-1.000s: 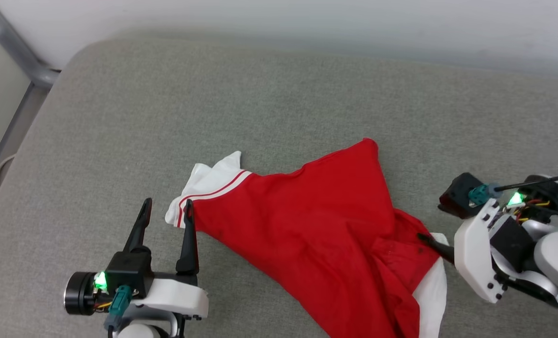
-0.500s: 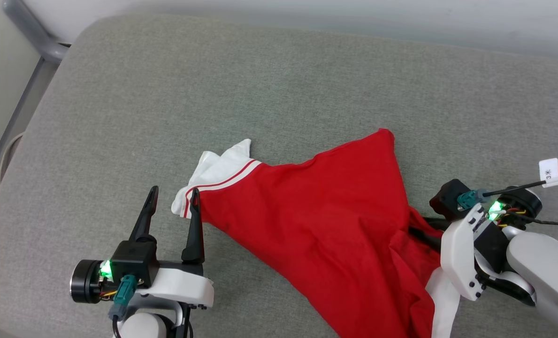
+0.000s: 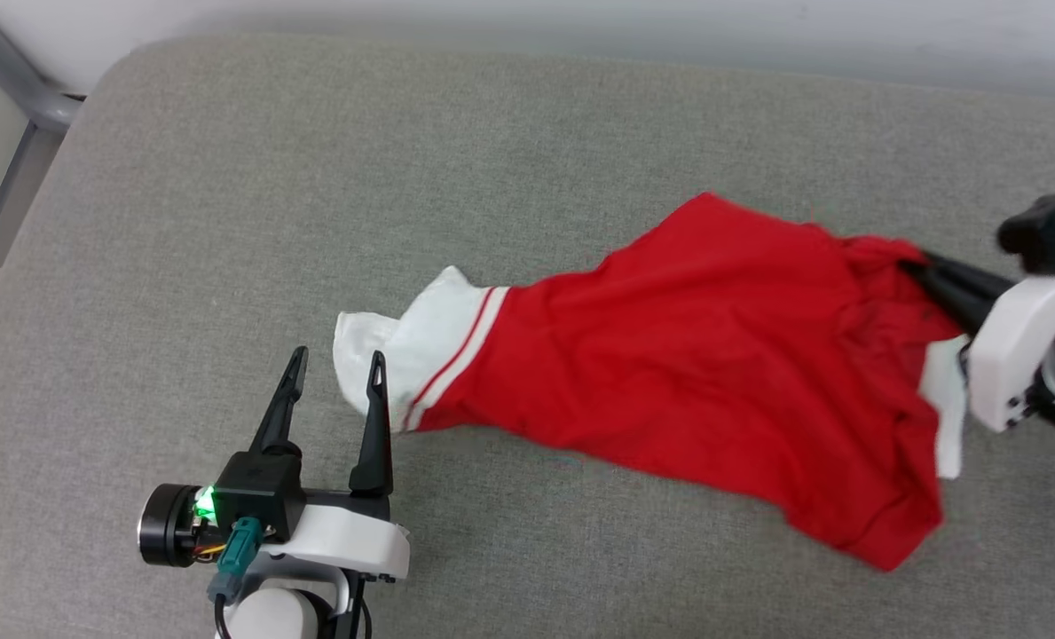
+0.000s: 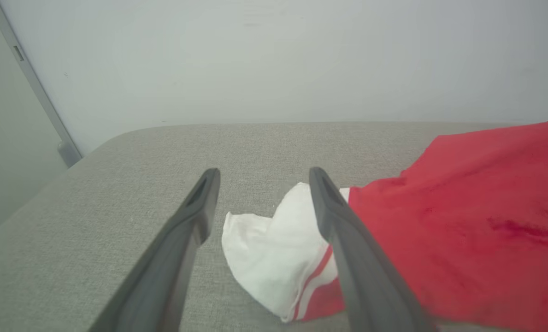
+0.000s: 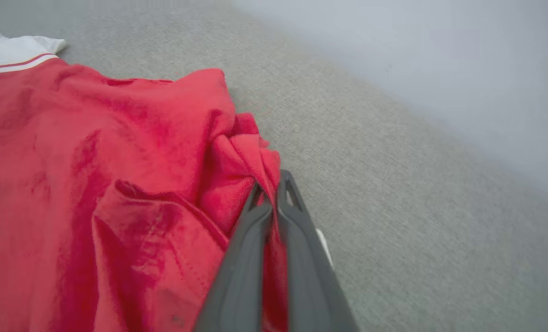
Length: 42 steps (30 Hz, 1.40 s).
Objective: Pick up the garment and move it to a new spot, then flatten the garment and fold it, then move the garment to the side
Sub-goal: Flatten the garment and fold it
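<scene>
The red garment lies stretched across the grey cushion, its plain side up; no letters or number are in sight. Its white sleeve with red stripes points left. My right gripper is shut on a bunched red fold at the garment's right end, seen close in the right wrist view. My left gripper stands open at the lower left, its right finger overlapping the white sleeve; nothing is pinched between its fingers.
A pale wall runs along the cushion's far edge. A grey metal frame stands past the cushion's left corner. Bare cushion lies above and left of the garment.
My right gripper has pulled the garment's right end up and to the right, drawing the cloth out longer. The white sleeve slid slightly right. The head camera also shifted.
</scene>
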### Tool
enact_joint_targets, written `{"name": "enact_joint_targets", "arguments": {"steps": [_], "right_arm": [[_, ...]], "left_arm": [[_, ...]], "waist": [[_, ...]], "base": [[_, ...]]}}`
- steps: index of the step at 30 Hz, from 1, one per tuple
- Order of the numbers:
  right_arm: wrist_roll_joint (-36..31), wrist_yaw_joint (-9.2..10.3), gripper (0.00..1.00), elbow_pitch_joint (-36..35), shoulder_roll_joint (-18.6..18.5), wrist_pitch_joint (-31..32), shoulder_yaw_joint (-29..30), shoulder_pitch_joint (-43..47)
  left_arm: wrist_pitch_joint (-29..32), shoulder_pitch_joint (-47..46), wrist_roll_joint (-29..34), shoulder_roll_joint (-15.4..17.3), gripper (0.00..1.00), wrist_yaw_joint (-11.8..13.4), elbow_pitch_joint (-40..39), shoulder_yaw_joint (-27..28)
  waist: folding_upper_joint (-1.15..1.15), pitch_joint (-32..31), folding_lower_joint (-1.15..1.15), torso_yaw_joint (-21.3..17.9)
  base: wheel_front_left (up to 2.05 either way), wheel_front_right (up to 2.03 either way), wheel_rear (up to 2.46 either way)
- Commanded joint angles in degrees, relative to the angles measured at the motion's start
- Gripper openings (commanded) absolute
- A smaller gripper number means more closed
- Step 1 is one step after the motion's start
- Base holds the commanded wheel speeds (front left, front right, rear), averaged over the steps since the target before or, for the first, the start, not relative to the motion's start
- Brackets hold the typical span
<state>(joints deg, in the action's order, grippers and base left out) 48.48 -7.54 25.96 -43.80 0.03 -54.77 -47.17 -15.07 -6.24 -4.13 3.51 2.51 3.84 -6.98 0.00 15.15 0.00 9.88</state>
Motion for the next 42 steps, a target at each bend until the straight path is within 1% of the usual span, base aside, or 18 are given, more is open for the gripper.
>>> {"name": "enact_joint_targets", "arguments": {"steps": [1,3,7,11,13,15,18,21,22,23,28,33,35,38,42], "right_arm": [[0.7,0.1,0.0,1.86,-1.09,0.31,1.26,-1.01],[0.93,0.1,0.0,5.16,-2.01,0.52,2.65,-1.63],[1.45,0.09,0.0,13.25,-1.54,1.57,4.31,-1.82],[2.3,0.09,0.0,22.15,0.5,2.8,5.01,-0.78],[3.27,0.09,0.0,25.31,1.81,2.56,5.35,-0.13],[4.03,0.09,0.0,27.25,3.02,1.59,5.61,0.2],[4.4,0.09,0.0,28.36,3.99,0.49,5.29,0.67],[4.71,0.09,0.01,28.97,4.39,-2.19,5.13,0.38],[4.94,0.09,0.4,29.02,4.48,-3.23,5.19,0.22],[4.94,0.09,1.0,29.01,4.55,-4.43,5.21,0.1],[5.23,0.09,1.0,27.69,3.83,-11.55,6.22,0.01],[4.97,0.09,1.0,24.47,1.75,-14.81,9.44,1.45],[4.49,0.08,1.0,22.44,1.31,-15.16,11.69,2.47],[2.62,0.09,1.0,17.57,0.43,-15.19,15.8,4.49],[-1.66,0.09,1.0,10.13,0.54,-15.2,22.22,8.99]], "left_arm": [[-0.14,-0.58,-0.02,-0.08,1.0,-0.38,0.07,-0.01],[-0.14,-0.85,-0.13,-0.25,1.0,-0.49,0.34,-0.14],[-0.14,-1.55,-0.25,-0.43,1.0,-0.73,0.63,-0.38],[-0.14,-2.31,-0.22,-0.52,1.0,-0.93,0.78,-0.62],[-0.14,-2.39,-0.1,-0.57,1.0,-0.78,0.83,-0.84],[-0.14,-2.31,0.08,-0.6,1.0,-0.6,0.96,-0.91],[-0.14,-1.97,0.16,-0.61,1.0,-0.5,0.88,-0.7],[-0.14,-1.28,0.39,-0.63,1.0,-0.62,0.9,-0.44],[-0.14,-1.23,0.45,-0.63,1.0,-0.71,0.97,-0.34],[-0.14,-1.14,0.43,-0.63,1.0,-0.78,0.99,-0.24],[-0.14,-0.37,0.83,-0.63,1.0,-0.78,0.8,-0.25],[-0.14,0.51,1.24,-0.65,1.0,-0.72,0.25,0.03],[-0.14,1.24,1.51,-0.62,1.0,-0.84,0.13,0.16],[-0.14,1.94,1.99,-0.63,1.0,-0.89,-0.22,0.52],[-0.14,2.82,2.51,-0.38,1.0,-1.17,-0.32,0.91]], "waist": [[0.0,0.87,0.0,0.47],[0.0,1.61,0.0,0.98],[0.0,2.62,0.0,2.03],[0.0,3.12,0.0,2.79],[0.0,3.17,0.0,3.05],[0.0,3.06,0.0,3.09],[0.0,2.71,0.0,2.73],[0.0,1.83,0.0,1.9],[0.0,1.47,0.0,1.55],[0.0,1.1,0.0,1.19],[0.0,-0.79,0.0,-0.24],[0.0,-2.13,0.0,-1.39],[0.0,-2.58,0.0,-1.8],[0.0,-3.33,0.0,-2.56],[0.0,-4.27,0.0,-3.31]], "base": [[0.0,0.0,0.0],[0.0,0.0,0.0],[0.0,0.0,0.0],[0.0,0.0,0.0],[0.0,0.0,0.0],[0.0,0.0,0.0],[0.0,0.0,0.0],[0.0,0.0,0.0],[0.0,0.0,0.0],[0.0,0.0,0.0],[0.0,0.0,0.0],[0.0,0.0,0.0],[0.0,0.0,0.0],[0.0,0.0,0.0],[0.0,0.0,0.0]]}}
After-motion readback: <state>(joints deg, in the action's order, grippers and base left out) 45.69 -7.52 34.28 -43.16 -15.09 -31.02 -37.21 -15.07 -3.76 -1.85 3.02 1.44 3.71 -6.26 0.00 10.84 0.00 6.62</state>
